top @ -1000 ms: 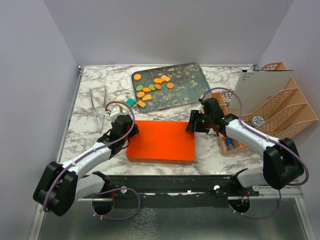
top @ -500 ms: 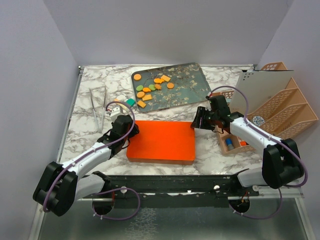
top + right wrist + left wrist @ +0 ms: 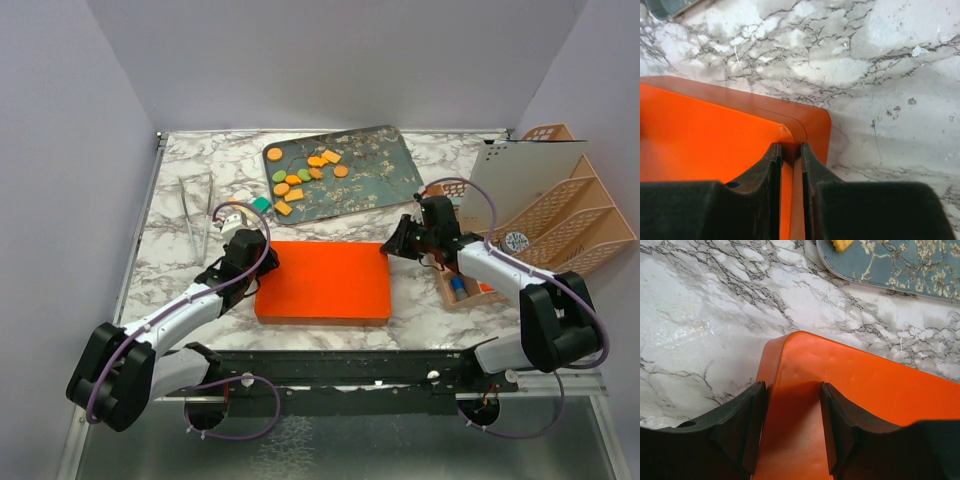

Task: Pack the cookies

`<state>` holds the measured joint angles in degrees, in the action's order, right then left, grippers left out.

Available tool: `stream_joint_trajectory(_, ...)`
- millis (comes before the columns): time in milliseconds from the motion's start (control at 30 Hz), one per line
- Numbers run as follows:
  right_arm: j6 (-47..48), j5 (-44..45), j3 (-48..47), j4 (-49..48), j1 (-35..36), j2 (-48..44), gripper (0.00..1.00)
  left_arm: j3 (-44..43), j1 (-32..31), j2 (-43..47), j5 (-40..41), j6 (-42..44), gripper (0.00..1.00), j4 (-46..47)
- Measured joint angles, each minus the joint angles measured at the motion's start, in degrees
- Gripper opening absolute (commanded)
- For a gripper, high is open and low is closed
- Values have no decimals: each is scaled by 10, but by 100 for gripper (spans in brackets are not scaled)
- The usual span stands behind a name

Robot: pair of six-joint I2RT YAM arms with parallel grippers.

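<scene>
The cookies (image 3: 303, 174), small orange and green pieces, lie on the blue flowered tray (image 3: 375, 180) at the back; one cookie (image 3: 840, 244) shows at the top of the left wrist view. A flat orange box (image 3: 325, 282) lies in front of the tray. My left gripper (image 3: 260, 268) (image 3: 790, 396) is open and straddles the box's left far corner (image 3: 800, 365): one finger stands beside the wall, the other over the top. My right gripper (image 3: 393, 245) (image 3: 791, 150) is shut on the rim of the box (image 3: 812, 125) at its right far corner.
A peach desk organizer (image 3: 565, 215) with a white sheet stands at the right, with a small peach bin (image 3: 462, 290) in front of it. A pair of tongs and a teal block (image 3: 262, 204) are left of the tray. The tray's edge (image 3: 662, 6) lies close behind the box.
My right gripper has shifted a little right and back to the box's far corner, and its jaws have closed on the rim. The left arm has barely moved.
</scene>
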<state>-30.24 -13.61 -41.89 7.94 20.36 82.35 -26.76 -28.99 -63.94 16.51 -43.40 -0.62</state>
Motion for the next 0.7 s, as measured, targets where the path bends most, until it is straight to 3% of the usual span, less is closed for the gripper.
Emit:
stream_joint_trajectory(267,-22,9,32,-73,4,-6,21,-29,0,-28,5,8,60,-19)
stream_joint_trajectory(500,-7,48,23,-19,21,-52,47,-49,-1,-52,2,13,64,-21)
stream_joint_trajectory(700,23,100,-1,75,25,-101,68,-69,-3,-67,-6,19,78,-33)
